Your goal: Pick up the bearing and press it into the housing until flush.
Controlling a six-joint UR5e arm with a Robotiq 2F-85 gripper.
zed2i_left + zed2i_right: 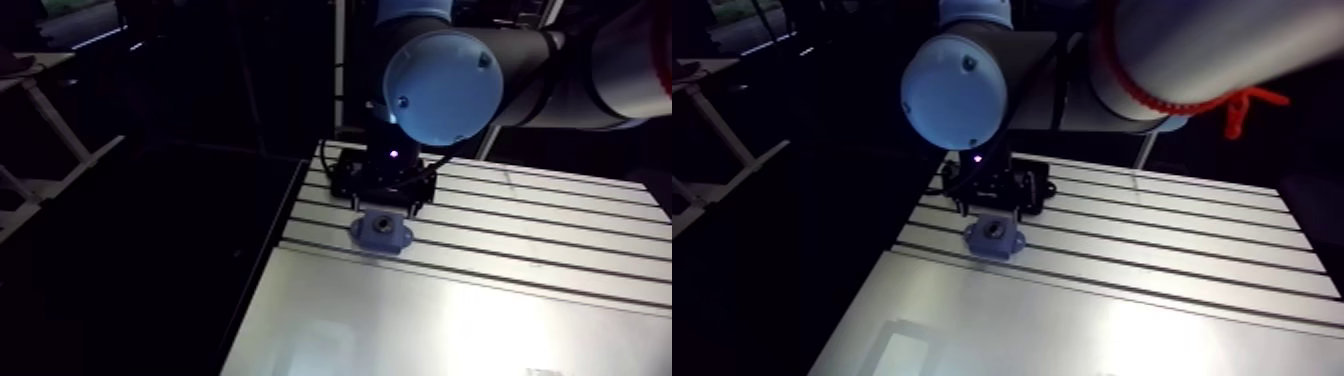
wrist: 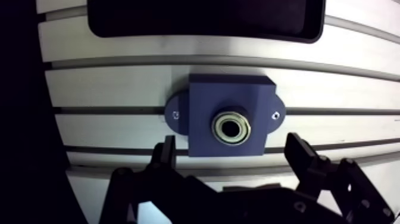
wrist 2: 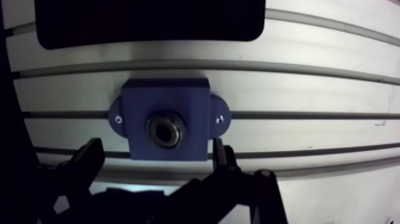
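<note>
A dark blue housing (image 2: 202, 119) with two mounting ears lies flat on the slotted table (image 2: 119, 83). A metal ring bearing (image 2: 231, 127) sits in its centre bore; I cannot tell how deep it is seated. My gripper (image 2: 231, 149) hovers above the housing's near edge, open, with one finger (image 2: 166, 156) at each side and nothing between them. In the arm view the gripper (image 1: 385, 200) hangs just behind and above the housing (image 1: 380, 230).
A black tray (image 2: 205, 18) lies on the table just beyond the housing. The housing stands close to the table's left edge (image 1: 268, 270), past which the floor is dark. A smooth plate (image 1: 450, 320) covers the table's front part.
</note>
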